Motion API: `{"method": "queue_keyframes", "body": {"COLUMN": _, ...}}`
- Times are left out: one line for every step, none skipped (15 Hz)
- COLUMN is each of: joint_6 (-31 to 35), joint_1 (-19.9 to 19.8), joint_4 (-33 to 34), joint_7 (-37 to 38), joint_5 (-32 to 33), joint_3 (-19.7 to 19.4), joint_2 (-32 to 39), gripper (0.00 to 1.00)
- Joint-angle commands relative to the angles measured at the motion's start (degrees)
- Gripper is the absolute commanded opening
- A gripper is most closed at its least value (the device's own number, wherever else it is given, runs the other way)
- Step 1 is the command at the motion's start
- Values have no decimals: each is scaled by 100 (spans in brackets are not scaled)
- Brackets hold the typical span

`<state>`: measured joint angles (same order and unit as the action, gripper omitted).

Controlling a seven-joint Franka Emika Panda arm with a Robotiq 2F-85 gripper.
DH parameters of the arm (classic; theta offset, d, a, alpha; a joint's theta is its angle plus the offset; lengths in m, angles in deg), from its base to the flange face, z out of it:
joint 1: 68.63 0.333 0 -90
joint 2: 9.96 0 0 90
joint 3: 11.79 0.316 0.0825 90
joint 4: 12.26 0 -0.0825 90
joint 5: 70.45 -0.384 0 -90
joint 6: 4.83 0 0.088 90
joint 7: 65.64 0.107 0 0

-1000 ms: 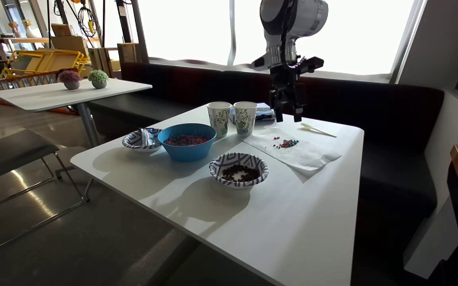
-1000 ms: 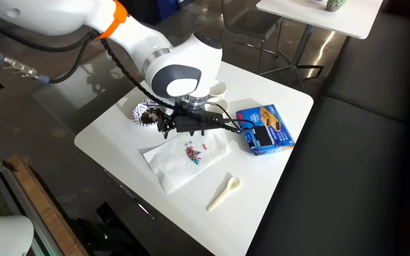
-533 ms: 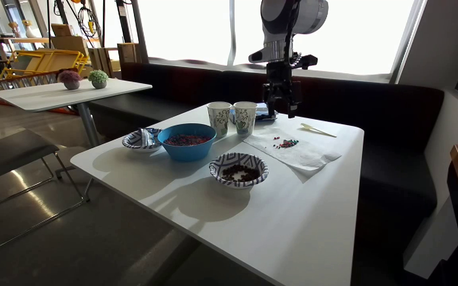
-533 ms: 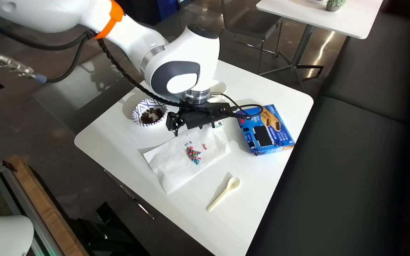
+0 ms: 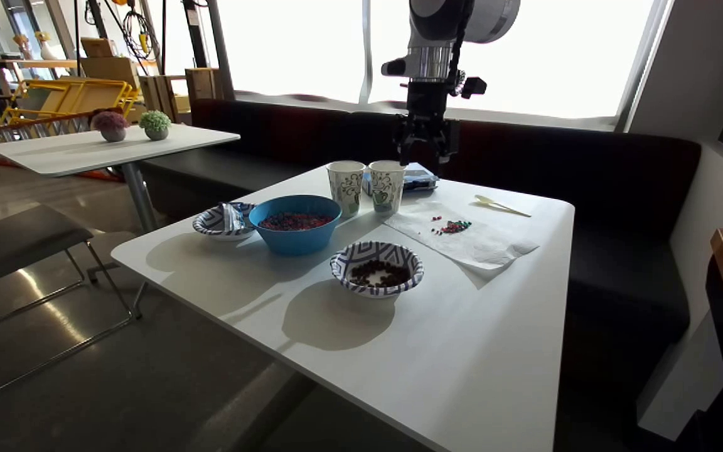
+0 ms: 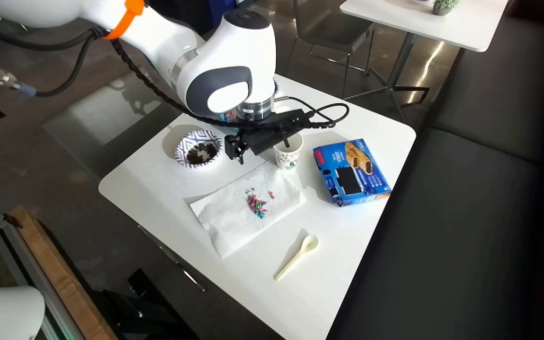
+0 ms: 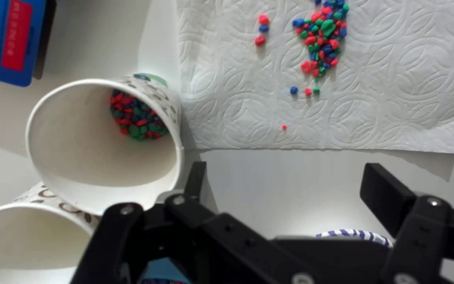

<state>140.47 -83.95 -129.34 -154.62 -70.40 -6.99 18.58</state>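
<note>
Gripper (image 7: 284, 173) spread wide near cup (image 7: 81, 138); blue bowl (image 7: 166, 269) mostly hidden in wrist view.

Upright patterned cup (image 7: 89, 146), colored bits (image 7: 136, 118) inside

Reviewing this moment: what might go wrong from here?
In the wrist view, one of the open jaws appears near the cup of coloured pieces; lowering there could tip it and spill them. The neighbouring cup stands close by and might topple too. Loose pieces on the paper towel could scatter if brushed.
</note>
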Motion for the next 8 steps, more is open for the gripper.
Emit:
{"method": "queue_keyframes", "body": {"joint_6": 378, "joint_1": -102, "joint_4": -16, "joint_7": -527, "joint_5": -116, "joint_3": 111, "joint_2": -25, "gripper": 100}}
{"method": "queue_keyframes", "body": {"joint_6": 497, "joint_1": -132, "joint_4": 51, "joint_7": -625, "joint_5": -140, "joint_3": 120, "joint_2": 46, "gripper": 100}}
{"method": "queue_keyframes", "body": {"joint_6": 558, "joint_1": -153, "joint_4": 99, "joint_7": -699, "joint_5": -161, "joint_3": 121, "joint_2": 98, "gripper": 100}}
{"method": "queue_keyframes", "body": {"joint_6": 637, "joint_1": -174, "joint_4": 132, "joint_7": -748, "joint_5": -174, "joint_3": 110, "joint_2": 149, "gripper": 98}}
{"method": "queue_keyframes", "body": {"joint_6": 673, "joint_1": -224, "joint_4": 159, "joint_7": -845, "joint_5": -228, "joint_3": 141, "joint_2": 187, "gripper": 94}}
{"method": "queue_keyframes", "body": {"joint_6": 721, "joint_1": -286, "joint_4": 196, "joint_7": -952, "joint_5": -287, "joint_3": 181, "joint_2": 243, "gripper": 82}}
{"method": "queue_keyframes", "body": {"joint_6": 793, "joint_1": -312, "joint_4": 225, "joint_7": -1028, "joint_5": -298, "joint_3": 178, "joint_2": 293, "gripper": 72}}
{"method": "queue_keyframes", "body": {"joint_6": 806, "joint_1": -358, "joint_4": 271, "joint_7": -1107, "joint_5": -341, "joint_3": 198, "joint_2": 352, "gripper": 65}}
